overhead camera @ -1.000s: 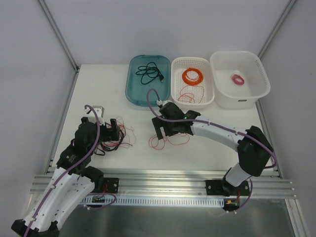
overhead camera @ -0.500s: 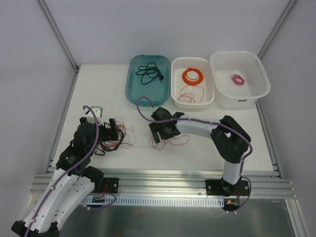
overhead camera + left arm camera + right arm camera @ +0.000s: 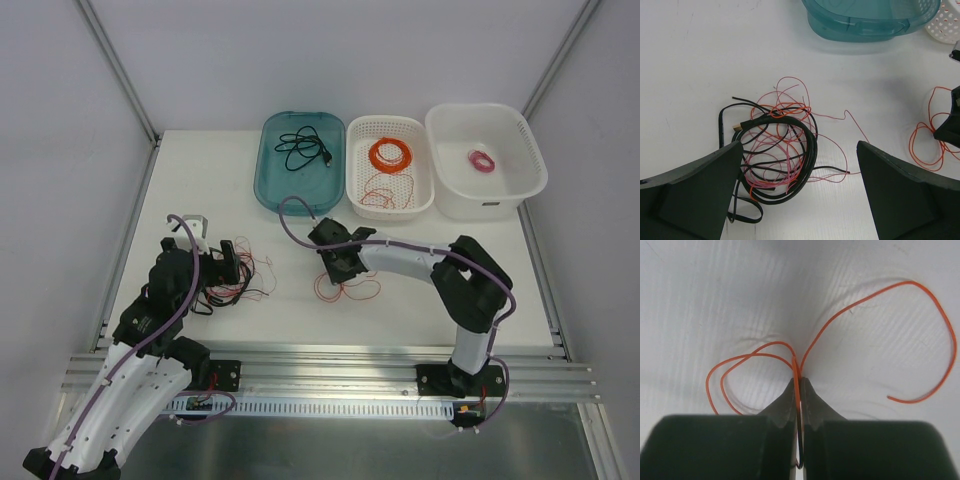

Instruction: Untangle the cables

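Note:
The cables (image 3: 780,150) lie in a messy clump on the white table: thin orange-red and pinkish-red strands through a thicker black cord. In the top view the clump (image 3: 240,285) sits at the left. My left gripper (image 3: 799,146) hangs over it, open wide, one finger on each side and touching nothing; from above the left gripper (image 3: 226,262) is at the clump's far edge. A separate loose orange wire (image 3: 347,291) loops on the table at centre. My right gripper (image 3: 799,382) is down on the table, shut on that orange wire (image 3: 797,372), which runs up between the pads.
Along the back stand a teal tray (image 3: 272,185) holding a black cable (image 3: 303,148), a white perforated basket (image 3: 422,190) with a neat orange coil (image 3: 390,153), and a white tub (image 3: 500,203) with a small pink coil (image 3: 482,161).
My right gripper has come down onto the loose orange wire and closed on it; its elbow has folded in. The left arm and the clump have not moved.

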`<state>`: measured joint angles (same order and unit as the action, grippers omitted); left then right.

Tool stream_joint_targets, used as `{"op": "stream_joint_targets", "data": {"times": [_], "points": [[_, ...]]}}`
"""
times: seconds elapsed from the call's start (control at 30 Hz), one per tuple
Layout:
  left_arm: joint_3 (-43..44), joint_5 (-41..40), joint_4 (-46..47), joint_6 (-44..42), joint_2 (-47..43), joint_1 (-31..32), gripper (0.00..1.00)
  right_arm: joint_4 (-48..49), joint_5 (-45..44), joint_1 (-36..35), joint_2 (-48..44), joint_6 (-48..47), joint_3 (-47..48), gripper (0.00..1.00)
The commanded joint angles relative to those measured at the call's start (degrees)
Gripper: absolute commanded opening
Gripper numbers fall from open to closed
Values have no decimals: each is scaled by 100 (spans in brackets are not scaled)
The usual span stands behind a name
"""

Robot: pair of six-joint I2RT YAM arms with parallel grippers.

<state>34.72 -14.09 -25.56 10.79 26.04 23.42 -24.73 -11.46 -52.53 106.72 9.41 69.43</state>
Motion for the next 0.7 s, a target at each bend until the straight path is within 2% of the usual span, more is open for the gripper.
{"op": "stream_joint_targets", "data": {"times": [0.0, 0.2, 0.37, 0.5, 0.67], "points": [[-71, -112, 209, -129, -90, -13, 99, -443, -242, -46, -730, -193, -61, 1], [-71, -85, 218, -129, -73, -13, 99, -1304, -681, 50, -1934, -860, 579, 1], [-71, -77, 210, -129, -90, -13, 99, -1938, -778, 410, -2488, -1336, 1739, 1], [-79, -85, 209, -129, -99, -13, 99, -1887, -376, 962, -2744, -1635, 2592, 1], [-79, -77, 209, -129, -91, -13, 99, -1597, 179, 1684, -2507, -1837, 3454, 1]]}}
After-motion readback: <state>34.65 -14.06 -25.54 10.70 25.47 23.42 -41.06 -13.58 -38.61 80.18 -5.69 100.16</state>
